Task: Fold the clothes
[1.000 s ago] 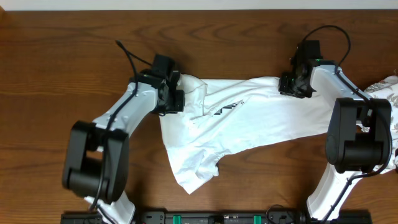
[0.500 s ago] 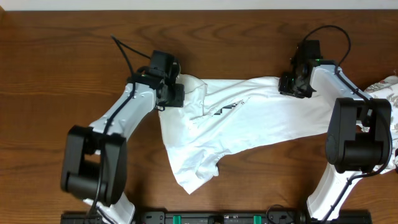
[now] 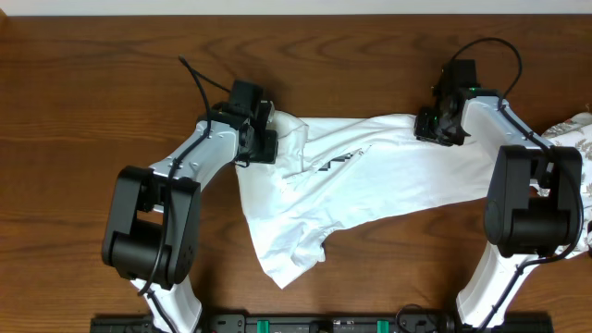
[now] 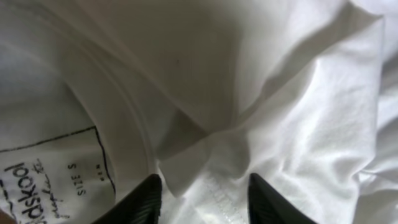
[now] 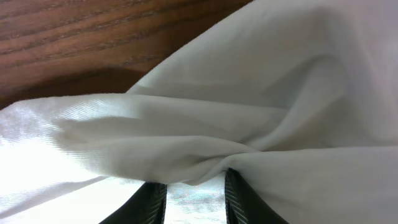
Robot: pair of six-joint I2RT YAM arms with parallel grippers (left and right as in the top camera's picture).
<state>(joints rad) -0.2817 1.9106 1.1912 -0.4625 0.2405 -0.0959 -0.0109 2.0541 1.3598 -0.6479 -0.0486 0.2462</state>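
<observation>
Cloth of a white T-shirt (image 3: 370,176) lies spread across the middle of the dark wooden counter (image 3: 83,92), long side running left to right, with one loose flap hanging toward the near edge. The left tool (image 3: 266,143) sits at the shirt's far-left corner, by the collar. In the left wrist view its two fingers stand apart over a stitched hem, with the cloth lying slack between them, so I judge this tool (image 4: 205,199) is not clamped yet. The right tool (image 3: 433,125) is at the far-right corner. There its fingers are partly open around a gathered ridge of fabric, and the creases all run into that gap (image 5: 194,199).

Holding the two far corners probably serves to lift that edge evenly and bring it over the rest for a first fold.

The fabric is thin, soft knit, matte, and it wrinkles easily. A printed size mark (image 4: 50,171) shows inside the neck. The wood is smooth with a fine grain. A patterned cloth (image 3: 578,134) waits at the right edge, apart from the shirt.
</observation>
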